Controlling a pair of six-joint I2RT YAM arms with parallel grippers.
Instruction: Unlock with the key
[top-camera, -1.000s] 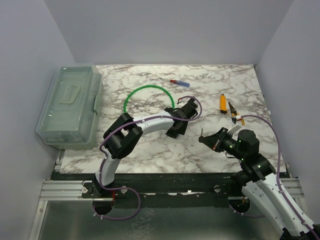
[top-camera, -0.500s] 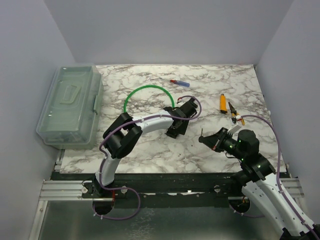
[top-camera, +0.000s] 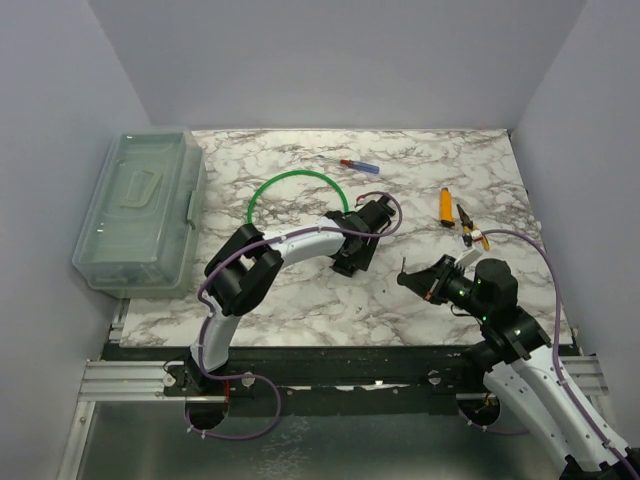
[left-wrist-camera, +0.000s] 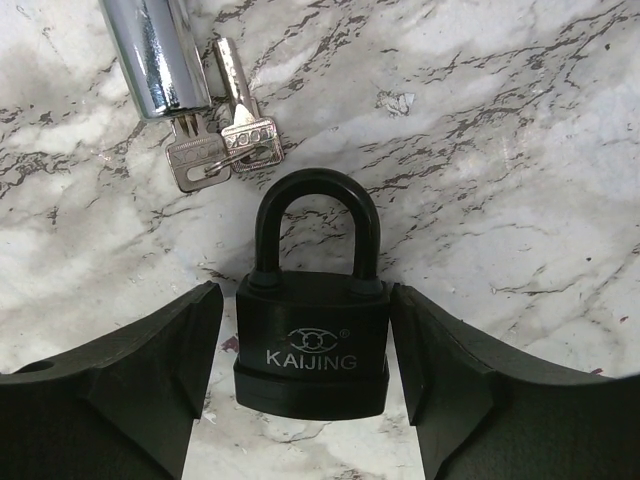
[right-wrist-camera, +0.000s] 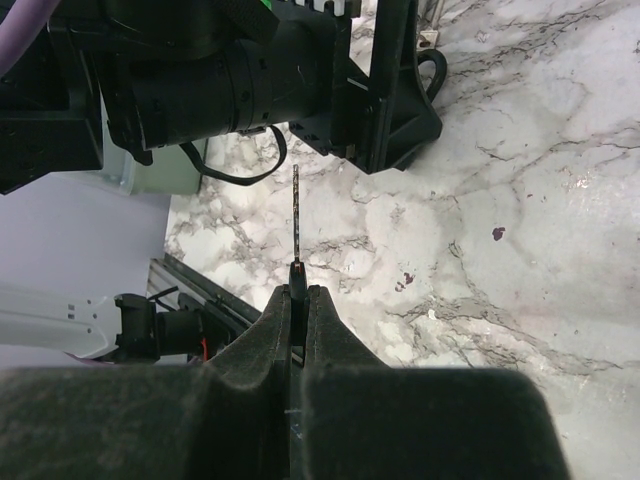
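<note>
Bright even light, soft shadows; right pincer (right-wrist-camera: 297, 287) foreground blurred.

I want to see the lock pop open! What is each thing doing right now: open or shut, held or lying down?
padlock: shackle shut, lying flat on the table.
left pincer: open, one finger on each side of the padlock.
right pincer: shut on the key.
key: held, sticking out in the air, not in the padlock.
spare keys: lying loose on the table.
plastic box: lid shut.

High overhead view and close, downward left wrist view share the padlock (left-wrist-camera: 312, 345).
</note>
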